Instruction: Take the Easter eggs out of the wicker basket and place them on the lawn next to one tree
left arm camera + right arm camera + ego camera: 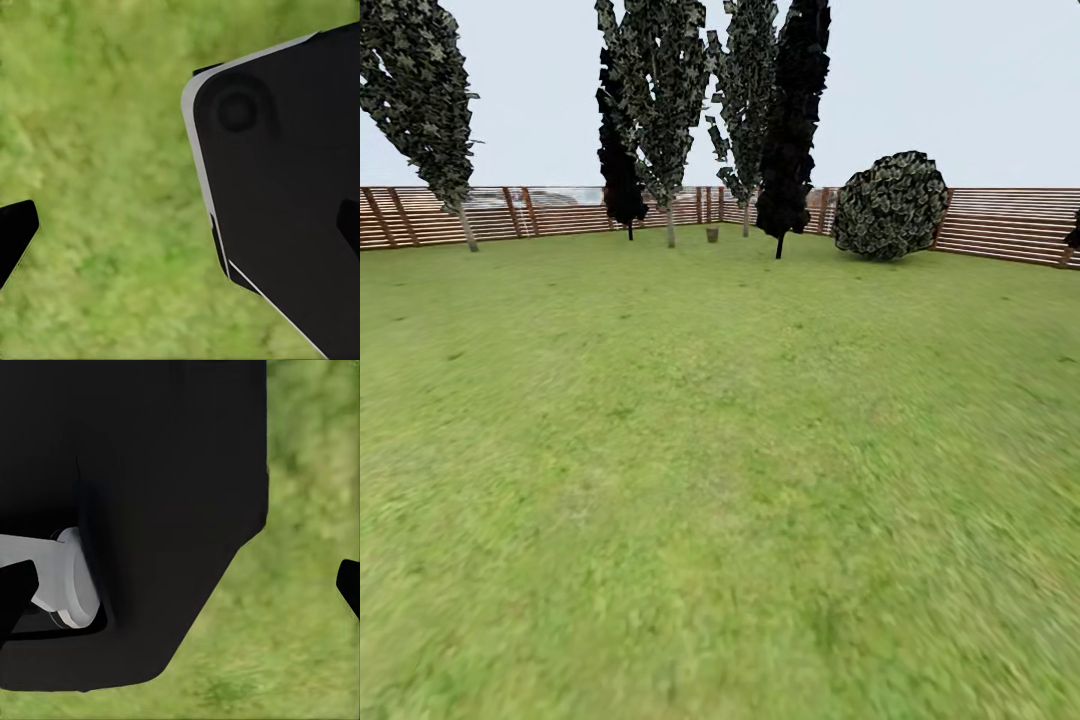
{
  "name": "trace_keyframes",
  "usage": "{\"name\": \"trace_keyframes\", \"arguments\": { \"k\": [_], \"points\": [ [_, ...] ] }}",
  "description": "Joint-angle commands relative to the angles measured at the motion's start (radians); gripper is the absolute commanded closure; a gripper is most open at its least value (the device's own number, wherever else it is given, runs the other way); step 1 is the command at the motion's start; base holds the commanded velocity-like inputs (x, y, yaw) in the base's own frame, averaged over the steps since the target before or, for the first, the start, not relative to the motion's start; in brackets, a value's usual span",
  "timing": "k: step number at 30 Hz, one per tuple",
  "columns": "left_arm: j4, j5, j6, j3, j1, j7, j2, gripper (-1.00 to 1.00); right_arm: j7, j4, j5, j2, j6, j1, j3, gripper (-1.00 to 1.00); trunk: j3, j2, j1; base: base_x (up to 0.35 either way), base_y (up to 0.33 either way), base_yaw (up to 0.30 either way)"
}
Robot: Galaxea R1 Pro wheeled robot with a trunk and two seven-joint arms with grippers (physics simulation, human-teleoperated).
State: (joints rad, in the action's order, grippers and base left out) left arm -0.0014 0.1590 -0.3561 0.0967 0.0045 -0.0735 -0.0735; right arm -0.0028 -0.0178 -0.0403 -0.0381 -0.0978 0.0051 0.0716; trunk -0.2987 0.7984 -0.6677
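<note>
Approach step: wicker basket far ahead across lawn, between pale-trunked trees (eggs too small to see). Both tools look open. Next: drive closer.

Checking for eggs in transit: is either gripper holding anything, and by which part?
Nothing is held: lawn shows between the left fingers, and likewise between the right fingers.

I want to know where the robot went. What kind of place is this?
A fenced garden. There is a wide green lawn, trees such as a pale-trunked tree, a round bush, and a brown slatted wooden fence under open sky.
</note>
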Motion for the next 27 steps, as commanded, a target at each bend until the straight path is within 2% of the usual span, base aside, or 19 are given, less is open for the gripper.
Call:
{"name": "trace_keyframes", "arguments": {
  "k": [1, 27],
  "points": [
    [0.0, 0.007, -0.003, 0.008, 0.0, -0.008, 0.0, -1.0, 0.0, -0.002, -0.004, 0.0, -0.007, 0.0, 0.007, -1.0, -0.001, 0.001, -0.001, 0.34, 0.0, 0.0],
    [0.0, 0.007, -0.003, 0.008, 0.0, -0.008, -0.002, -1.0, 0.0, -0.002, -0.004, 0.0, -0.007, 0.0, 0.007, -1.0, -0.001, 0.001, -0.001, 0.34, 0.0, 0.0]
  ]
}}
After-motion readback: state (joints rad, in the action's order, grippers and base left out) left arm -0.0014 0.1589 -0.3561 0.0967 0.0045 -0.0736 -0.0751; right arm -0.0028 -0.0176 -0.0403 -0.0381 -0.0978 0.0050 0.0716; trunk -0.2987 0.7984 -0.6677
